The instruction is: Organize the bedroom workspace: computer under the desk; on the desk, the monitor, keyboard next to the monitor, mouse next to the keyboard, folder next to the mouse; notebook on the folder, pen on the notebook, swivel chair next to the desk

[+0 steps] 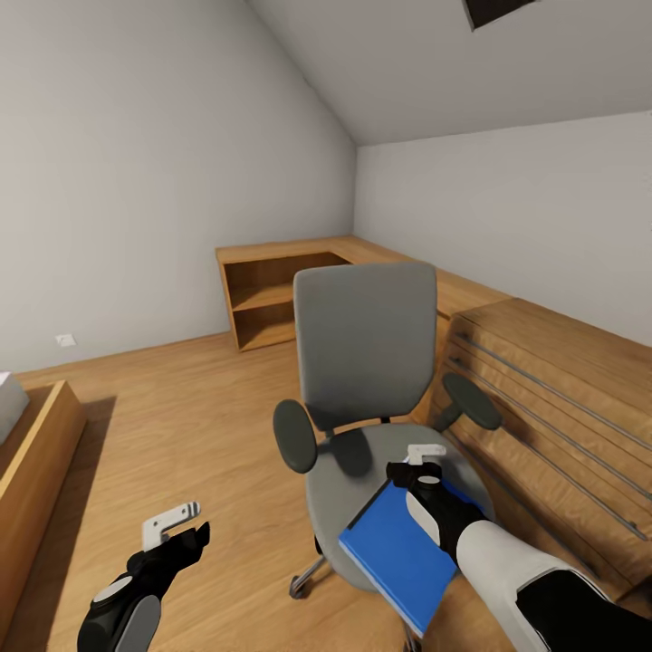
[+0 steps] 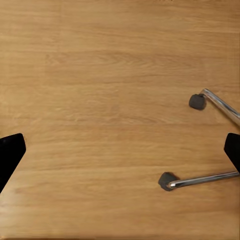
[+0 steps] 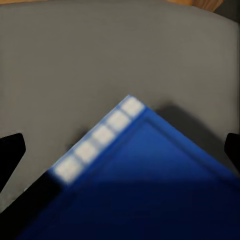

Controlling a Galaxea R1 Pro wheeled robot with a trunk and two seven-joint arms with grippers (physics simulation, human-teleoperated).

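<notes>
Floorboards are lying under the left gripper [image 1: 186, 523], which is hanging low beside the swivel chair [image 1: 367, 344] with its fingers spread and holding nothing. To its right, the folder [image 1: 398, 548] is lying flat on the seat, its long axis running diagonally and one corner jutting past the front edge. The right gripper [image 1: 422, 460] is hovering directly over the folder's far corner, pointing down, fingers parted either side and not yet gripping; this arm is plainly the nearer one.

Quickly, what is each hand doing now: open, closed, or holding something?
Left hand: open, empty, above the floor.
Right hand: open, above the folder on the chair, not gripping it.
</notes>
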